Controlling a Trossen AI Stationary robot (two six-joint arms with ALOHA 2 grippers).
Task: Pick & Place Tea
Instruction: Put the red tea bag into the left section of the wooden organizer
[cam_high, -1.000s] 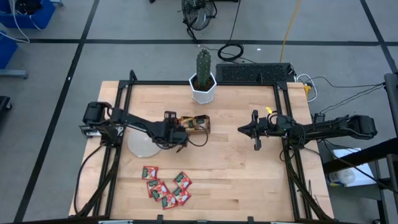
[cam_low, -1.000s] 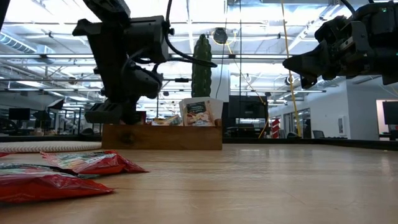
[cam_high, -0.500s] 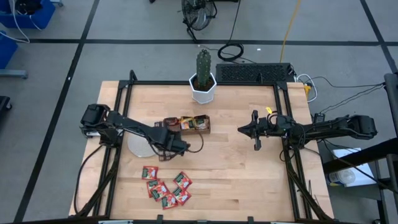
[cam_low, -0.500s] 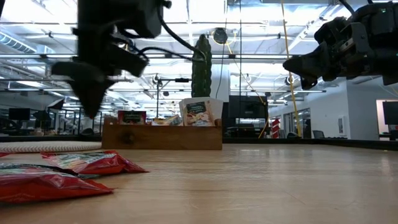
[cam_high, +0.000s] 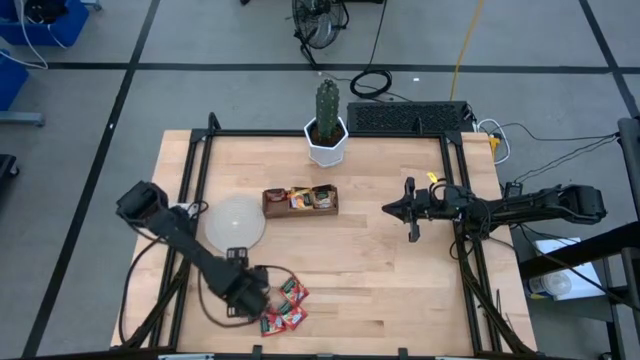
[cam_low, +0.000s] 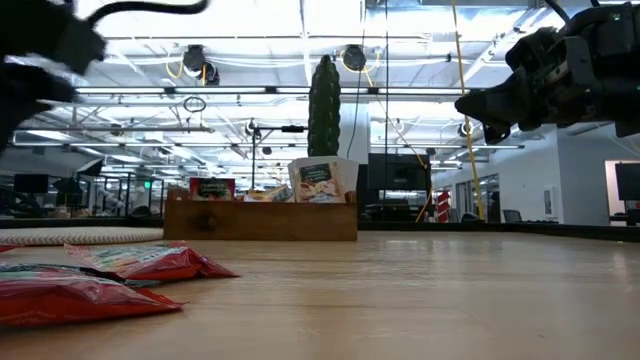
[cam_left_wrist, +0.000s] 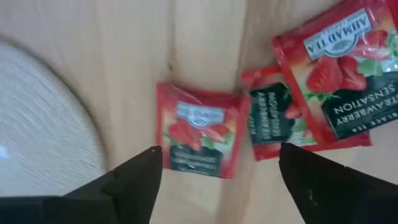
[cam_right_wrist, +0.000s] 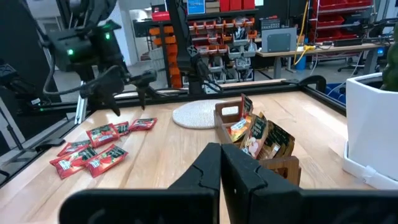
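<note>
We have swung our left tool (cam_left_wrist: 214, 171) from the tray (cam_high: 300, 201) back over the red tea sachets (cam_high: 281, 304) on the table, fingers now spread, ready for another pick.

From overhead we look straight down on the whole table (cam_high: 380, 270), with the cactus pot (cam_high: 327, 140) at twelve o'clock and the loose red sachets (cam_high: 285, 305) near seven. Our low camera sits at tabletop height by those sachets (cam_low: 90, 280), facing level across the wood toward the brown tray (cam_low: 260, 218) and the cactus behind it. The left wrist camera hangs close above the same sachets (cam_left_wrist: 198, 138), facing down, with what seems to be the pale disc's edge (cam_left_wrist: 43, 137) at nine o'clock, though motion blurs it. The right wrist camera looks from farther off across the table, sharing the tray (cam_right_wrist: 261, 149), disc (cam_right_wrist: 193, 114) and sachets (cam_right_wrist: 93, 149) with the overhead view.
</note>
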